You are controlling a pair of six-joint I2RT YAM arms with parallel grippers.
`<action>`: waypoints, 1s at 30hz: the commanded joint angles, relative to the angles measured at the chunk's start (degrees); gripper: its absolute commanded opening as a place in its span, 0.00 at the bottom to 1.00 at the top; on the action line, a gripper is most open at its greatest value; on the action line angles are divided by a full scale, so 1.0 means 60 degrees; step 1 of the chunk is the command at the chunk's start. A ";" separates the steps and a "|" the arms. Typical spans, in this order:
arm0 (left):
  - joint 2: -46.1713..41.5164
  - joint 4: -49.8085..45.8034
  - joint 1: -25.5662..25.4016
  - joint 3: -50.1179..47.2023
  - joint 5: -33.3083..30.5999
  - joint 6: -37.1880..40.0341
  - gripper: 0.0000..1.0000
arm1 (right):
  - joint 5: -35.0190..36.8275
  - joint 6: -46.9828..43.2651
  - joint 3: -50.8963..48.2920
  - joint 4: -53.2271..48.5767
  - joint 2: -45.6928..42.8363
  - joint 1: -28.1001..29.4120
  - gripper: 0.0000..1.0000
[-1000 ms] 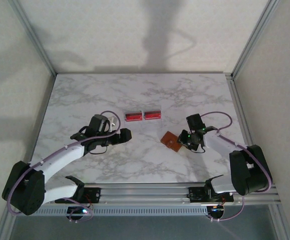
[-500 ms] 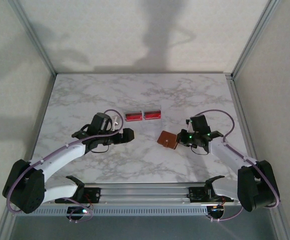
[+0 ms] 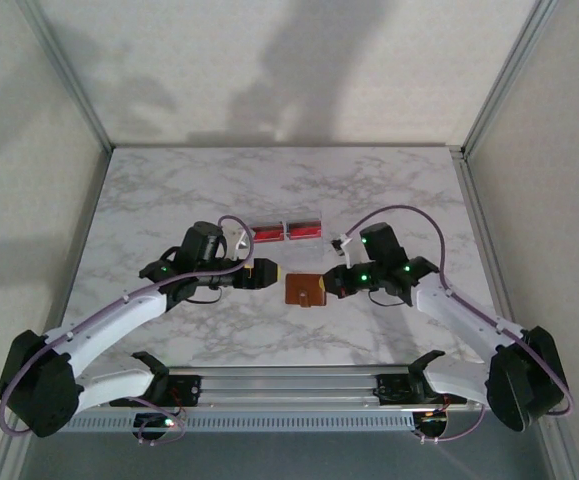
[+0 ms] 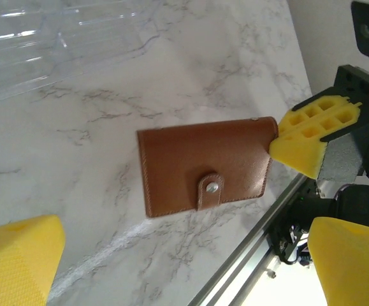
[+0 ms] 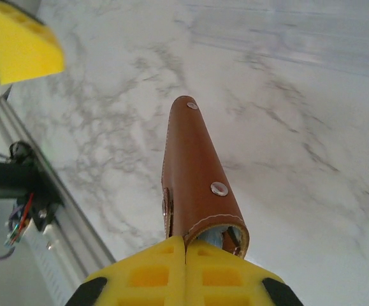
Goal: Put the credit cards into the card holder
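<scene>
The card holder is a tan-brown leather wallet, snapped shut. My right gripper is shut on its right end and holds it out toward the left arm. In the right wrist view the card holder sticks out from my right gripper, and a pale blue-grey edge shows inside its fold. My left gripper stands open just left of it, holding nothing. The left wrist view looks at the card holder past my open left gripper. Two red credit cards lie behind.
The red cards sit in a clear plastic tray at the middle back of the marble table. The metal rail of the near edge runs well short of both grippers. Cage posts stand at the table's sides.
My right gripper closed on the card holder and carried it left to the table's middle. The left gripper swung right to face it.
</scene>
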 commanded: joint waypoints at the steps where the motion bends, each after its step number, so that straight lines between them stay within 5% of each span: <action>1: -0.0028 -0.0255 -0.0052 0.0169 -0.0092 0.0278 0.97 | -0.0886 -0.1473 0.0618 -0.0813 0.0429 0.0258 0.00; 5: -0.0329 0.0238 -0.0314 -0.0238 0.0814 0.0432 0.98 | -0.1590 -0.2804 0.1036 -0.1659 0.1047 0.0432 0.00; 9: -0.0364 0.0053 -0.0528 -0.0064 0.0543 0.0386 0.99 | -0.2213 -0.4564 0.1657 -0.2653 0.1959 0.0635 0.00; 14: -0.0190 0.0067 -0.0521 -0.0263 0.0212 0.0255 0.99 | -0.0618 -0.5013 0.2751 -0.3580 0.3053 0.0730 0.07; 18: 0.0102 0.0022 -0.0524 -0.0388 0.0168 0.0240 0.99 | 0.2405 -0.4100 0.2823 -0.2851 0.3288 0.0731 0.35; 25: 0.0443 0.0063 -0.0521 -0.0381 0.0076 0.0289 0.99 | 0.4059 -0.1192 0.2471 -0.2158 0.2559 0.0715 0.38; 30: 0.1172 -0.0393 -0.0506 0.0000 -0.1039 0.0511 0.95 | 0.3187 0.2245 0.1329 -0.1199 0.1996 0.0803 0.39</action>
